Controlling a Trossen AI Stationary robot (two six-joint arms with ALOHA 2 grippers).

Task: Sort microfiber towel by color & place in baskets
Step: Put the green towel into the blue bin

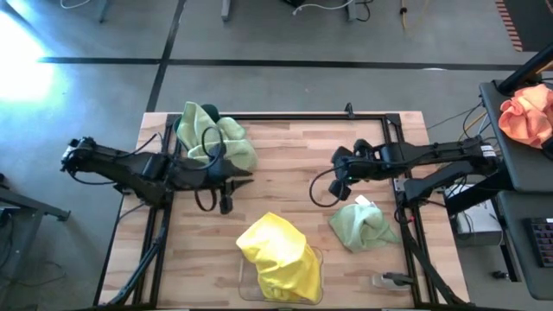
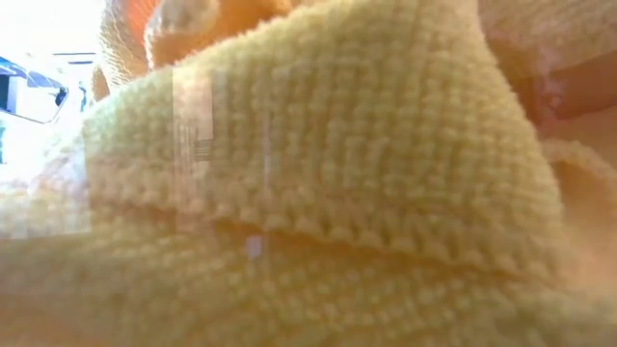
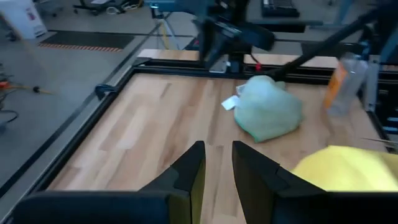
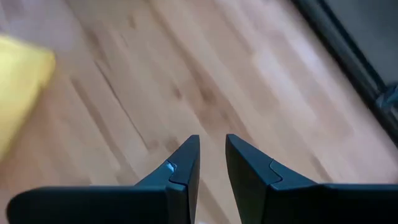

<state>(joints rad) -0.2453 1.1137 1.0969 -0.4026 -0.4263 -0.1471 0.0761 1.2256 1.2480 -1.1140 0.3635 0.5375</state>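
Note:
Pale green towels [image 1: 214, 134] lie heaped in the dark teal bin [image 1: 180, 123] at the table's far left. Yellow towels [image 1: 278, 255] are piled in the clear bin [image 1: 316, 256] at the near edge, and they fill the low view [image 2: 318, 173]. One green towel [image 1: 363, 225] lies loose on the table at the right; it also shows in the left wrist view [image 3: 268, 109]. My left gripper [image 1: 240, 180] hovers just near of the teal bin, empty, with a narrow gap between its fingers [image 3: 217, 158]. My right gripper [image 1: 339, 173] hovers above bare table beyond the loose green towel, empty, with a narrow gap [image 4: 212, 149].
A black frame [image 1: 285, 116] runs round the wooden table. An orange-pink cloth bundle [image 1: 527, 112] lies on a side stand off the table's right. A small clear object [image 1: 389, 279] lies near the table's near right corner. Bare wood lies between the two grippers.

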